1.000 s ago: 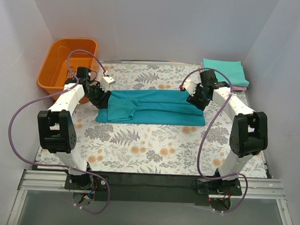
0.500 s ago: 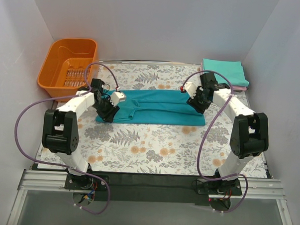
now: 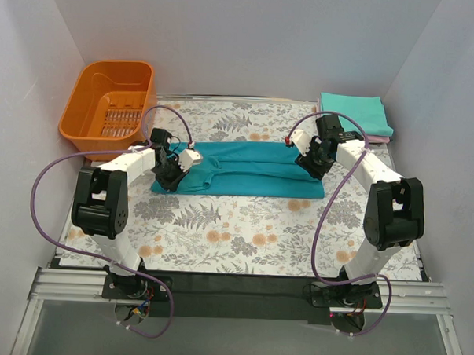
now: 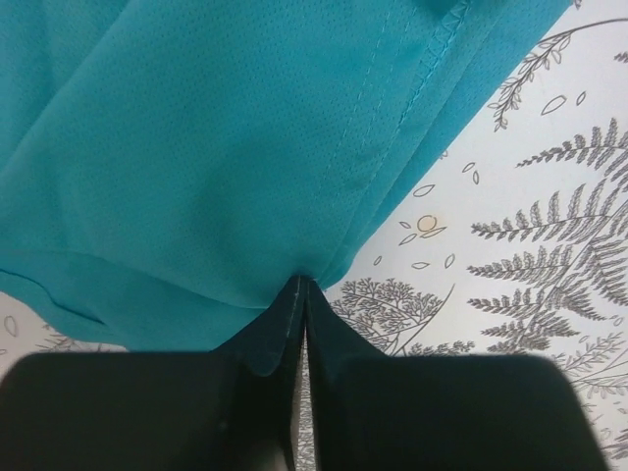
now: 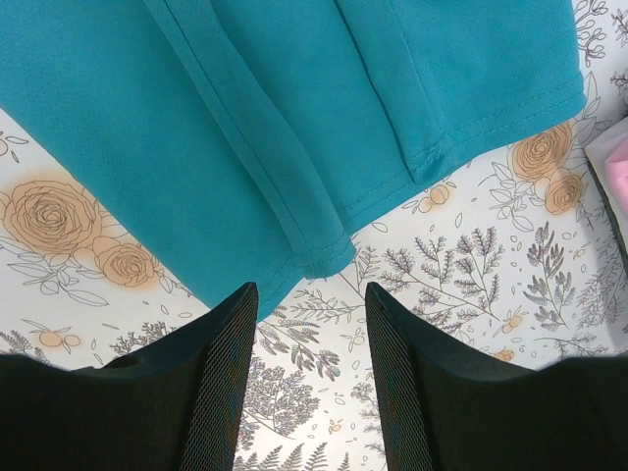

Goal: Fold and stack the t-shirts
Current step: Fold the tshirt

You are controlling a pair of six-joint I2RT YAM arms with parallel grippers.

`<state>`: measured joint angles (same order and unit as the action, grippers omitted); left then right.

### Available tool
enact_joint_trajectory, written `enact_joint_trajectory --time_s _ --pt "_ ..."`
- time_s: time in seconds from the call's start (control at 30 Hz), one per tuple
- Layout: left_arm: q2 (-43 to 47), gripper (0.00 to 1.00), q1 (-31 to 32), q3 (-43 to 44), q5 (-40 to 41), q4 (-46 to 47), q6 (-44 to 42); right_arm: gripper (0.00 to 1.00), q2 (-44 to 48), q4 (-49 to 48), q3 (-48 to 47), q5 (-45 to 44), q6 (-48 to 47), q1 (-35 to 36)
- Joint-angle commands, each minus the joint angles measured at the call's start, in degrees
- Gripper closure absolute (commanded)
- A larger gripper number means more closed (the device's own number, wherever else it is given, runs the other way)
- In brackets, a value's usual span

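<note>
Floral-patterned counter point(image 3: 242, 233) holds a deep teal t-shirt point(image 3: 245, 168) folded into a long strip across its middle; left end effector point(image 4: 300, 294) pinches the shirt's left edge, right end effector point(image 5: 309, 304) hovers, fingers apart, over the right edge

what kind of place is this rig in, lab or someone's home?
Looks like a lab test booth, not a home: plain white walls box in a floral-covered table, with the left arm and right arm bolted to a metal rail.
</note>
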<state>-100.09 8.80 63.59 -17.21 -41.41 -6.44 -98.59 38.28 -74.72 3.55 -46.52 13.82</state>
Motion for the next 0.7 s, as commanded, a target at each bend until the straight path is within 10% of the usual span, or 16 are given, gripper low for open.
enact_joint_trajectory --time_s 0.0,0.23,0.37,0.67 --pt "1.5 0.98 0.1 2.2 1.1 2.2 -0.1 0.54 1.4 1.2 -0.2 0.2 0.1 -0.3" --pt "3.3 1.00 0.1 2.8 0.0 1.3 -1.5 0.54 0.7 1.4 -0.6 0.4 -0.2 -0.2" --pt "4.1 0.74 0.2 2.3 -2.1 0.2 -3.2 0.54 0.4 1.4 -0.5 0.5 -0.3 -0.2" --pt "2.5 0.69 2.9 1.3 -1.1 2.7 -3.3 0.54 0.1 1.4 -0.1 0.3 -0.1 -0.3"
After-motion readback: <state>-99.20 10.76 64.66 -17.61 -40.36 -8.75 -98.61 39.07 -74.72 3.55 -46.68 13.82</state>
